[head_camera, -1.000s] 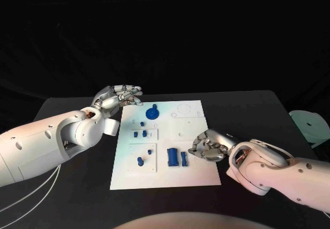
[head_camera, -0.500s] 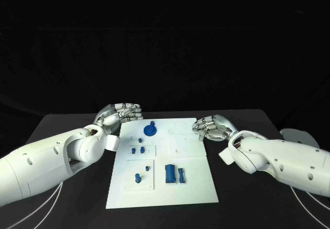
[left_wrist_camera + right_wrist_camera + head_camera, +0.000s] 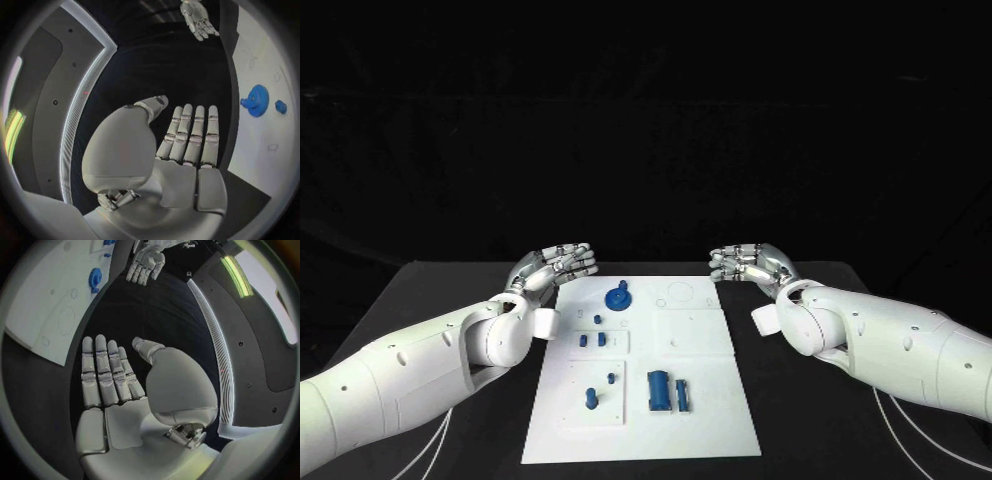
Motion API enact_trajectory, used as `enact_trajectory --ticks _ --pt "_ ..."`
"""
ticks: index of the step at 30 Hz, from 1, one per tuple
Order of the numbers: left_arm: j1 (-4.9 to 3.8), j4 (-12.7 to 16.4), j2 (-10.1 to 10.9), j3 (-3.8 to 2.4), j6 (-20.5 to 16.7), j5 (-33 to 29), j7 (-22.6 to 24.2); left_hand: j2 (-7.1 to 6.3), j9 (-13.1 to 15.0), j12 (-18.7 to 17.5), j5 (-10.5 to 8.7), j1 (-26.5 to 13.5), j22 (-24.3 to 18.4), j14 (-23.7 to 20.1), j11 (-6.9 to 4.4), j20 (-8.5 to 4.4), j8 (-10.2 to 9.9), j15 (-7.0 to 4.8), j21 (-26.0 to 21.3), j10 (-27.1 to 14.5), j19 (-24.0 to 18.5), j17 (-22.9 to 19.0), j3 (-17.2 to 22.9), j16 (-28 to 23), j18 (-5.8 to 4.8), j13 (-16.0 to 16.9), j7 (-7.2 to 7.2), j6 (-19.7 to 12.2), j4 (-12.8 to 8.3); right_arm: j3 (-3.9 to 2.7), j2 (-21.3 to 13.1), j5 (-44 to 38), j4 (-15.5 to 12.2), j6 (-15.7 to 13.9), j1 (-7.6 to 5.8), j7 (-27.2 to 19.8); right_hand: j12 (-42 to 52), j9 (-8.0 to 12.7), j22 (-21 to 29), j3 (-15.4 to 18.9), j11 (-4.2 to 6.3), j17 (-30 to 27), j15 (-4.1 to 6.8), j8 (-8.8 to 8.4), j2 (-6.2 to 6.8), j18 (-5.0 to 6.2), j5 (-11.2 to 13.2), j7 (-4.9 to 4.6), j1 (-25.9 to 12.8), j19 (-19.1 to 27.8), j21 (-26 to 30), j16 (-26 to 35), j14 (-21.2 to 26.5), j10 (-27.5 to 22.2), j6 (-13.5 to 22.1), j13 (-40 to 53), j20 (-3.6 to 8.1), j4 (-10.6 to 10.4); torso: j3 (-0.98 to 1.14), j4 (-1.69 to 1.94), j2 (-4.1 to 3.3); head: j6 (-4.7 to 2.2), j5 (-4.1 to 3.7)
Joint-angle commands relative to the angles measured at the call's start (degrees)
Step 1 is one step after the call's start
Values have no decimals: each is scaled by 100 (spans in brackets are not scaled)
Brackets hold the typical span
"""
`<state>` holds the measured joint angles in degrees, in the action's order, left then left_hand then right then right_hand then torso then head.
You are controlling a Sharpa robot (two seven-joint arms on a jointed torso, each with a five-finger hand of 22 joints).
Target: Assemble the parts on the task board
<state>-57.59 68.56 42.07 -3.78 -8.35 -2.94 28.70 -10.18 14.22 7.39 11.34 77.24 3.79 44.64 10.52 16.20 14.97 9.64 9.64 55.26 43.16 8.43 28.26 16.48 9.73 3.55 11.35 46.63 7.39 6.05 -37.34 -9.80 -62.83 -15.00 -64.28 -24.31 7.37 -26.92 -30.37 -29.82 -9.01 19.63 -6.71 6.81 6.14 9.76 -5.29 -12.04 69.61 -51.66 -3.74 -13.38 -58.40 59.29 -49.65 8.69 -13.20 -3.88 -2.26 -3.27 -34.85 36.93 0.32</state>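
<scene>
The task board (image 3: 643, 370) lies mid-table, blue parts (image 3: 666, 390) on it. The left hand (image 3: 554, 264) and right hand (image 3: 750, 265) are held flat, fingers extended, empty, flanking its far corners, probably for access.

Looks like a robot test lab or a recording studio: black table (image 3: 459, 300) in front of a black backdrop (image 3: 646, 130), white task board (image 3: 704, 400) with outlined slots, curved grey wall panels with light strips (image 3: 215, 335)
</scene>
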Motion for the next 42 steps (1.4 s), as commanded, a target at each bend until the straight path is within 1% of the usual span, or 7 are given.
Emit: enact_trajectory --ticks 1,2,4,5,7,8,42 --pt "-5 20 7 2 -20 14 -11 1018 -1422 -739 -1134 -2466 -379 -4464 -1052 -1620 -1497 -964 -964 -5526 -4316 -843 -2826 -1648 -973 -355 -1135 -4663 -739 -3 -9 -17 -32 -40 3 9 -737 2692 3037 2982 901 -1963 671 -681 -614 -976 529 1204 -2243 5166 374 1338 5840 -1883 4965 -869 1320 388 6 4 8 -7 -7" --pt "-7 37 9 5 -48 16 -10 1018 -1422 -739 -1134 -2670 -379 -4464 -1052 -1620 -1497 -964 -964 -5526 -4316 -843 -2826 -1648 -973 -355 -1135 -4663 -739 -9 -16 -7 -58 -68 7 3 -737 2692 3037 2982 901 -1963 671 -681 -614 -976 529 1204 -2429 5166 374 1338 5840 -5929 4965 -869 1320 388 15 17 22 -17 -8" --pt "-14 91 16 15 -139 23 -7 1018 -1422 -739 -1134 -3017 -379 -4464 -1052 -1620 -1497 -964 -964 -5526 -4316 -843 -2826 -1648 -973 -355 -1135 -4663 -739 -28 -40 24 -143 -159 20 -14 -737 2692 3037 2982 901 -1963 671 -681 -614 -976 529 1204 -2748 5166 374 1338 5840 -5929 4965 -869 1320 388 43 58 67 -48 -12" --pt "-21 149 23 25 -236 31 -3 1018 -1422 -739 -1134 -3267 -379 -4464 -1052 -1620 -1497 -964 -964 -5526 -4316 -843 -2826 -1648 -973 -355 -1135 -4663 -739 -49 -64 58 -234 -257 34 -33 -737 2692 3037 2982 901 -1963 671 -681 -614 -976 529 1204 -6961 5166 374 1338 5840 -5929 4965 -869 1320 388 73 102 116 -82 -15" --pt "-33 251 35 43 -407 44 2 1018 -1422 -739 -1134 -3618 -379 -4464 -1052 -1620 -1497 -964 -964 -5526 -4316 -843 -2826 -1648 -973 -355 -1135 -4663 -739 -84 -107 117 -392 -426 58 -66 -737 2692 3037 2982 901 -1963 671 -681 -614 -976 529 1204 -6961 5166 374 1338 5840 -5929 4965 -869 1320 388 124 177 200 -140 -21" --pt "-40 311 42 54 -508 52 6 1018 -1422 -739 -1134 -7724 -379 -4464 -1052 -1620 -1497 -964 -964 -5526 -4316 -843 -2826 -1648 -973 -355 -1135 -4663 -739 -105 -133 152 -487 -528 73 -86 -737 2692 3037 2982 901 -1963 671 -681 -614 -976 529 1204 -6961 5166 374 1338 5840 -5929 4965 -869 1320 388 148 213 241 -168 -24" --pt "-257 2140 262 378 -3576 294 110 1018 -1422 -739 -1134 -7724 -379 -4464 -1052 -1620 -1497 -964 -964 -5526 -4316 -843 -2826 -1648 -973 -355 -1135 -4663 -739 -605 -735 980 -2712 -2912 412 -549 -737 2692 3037 2982 901 -1963 671 -681 -614 -976 529 1204 -6961 5166 374 1338 5840 -5929 4965 -869 1320 388 226 327 367 -255 -32"
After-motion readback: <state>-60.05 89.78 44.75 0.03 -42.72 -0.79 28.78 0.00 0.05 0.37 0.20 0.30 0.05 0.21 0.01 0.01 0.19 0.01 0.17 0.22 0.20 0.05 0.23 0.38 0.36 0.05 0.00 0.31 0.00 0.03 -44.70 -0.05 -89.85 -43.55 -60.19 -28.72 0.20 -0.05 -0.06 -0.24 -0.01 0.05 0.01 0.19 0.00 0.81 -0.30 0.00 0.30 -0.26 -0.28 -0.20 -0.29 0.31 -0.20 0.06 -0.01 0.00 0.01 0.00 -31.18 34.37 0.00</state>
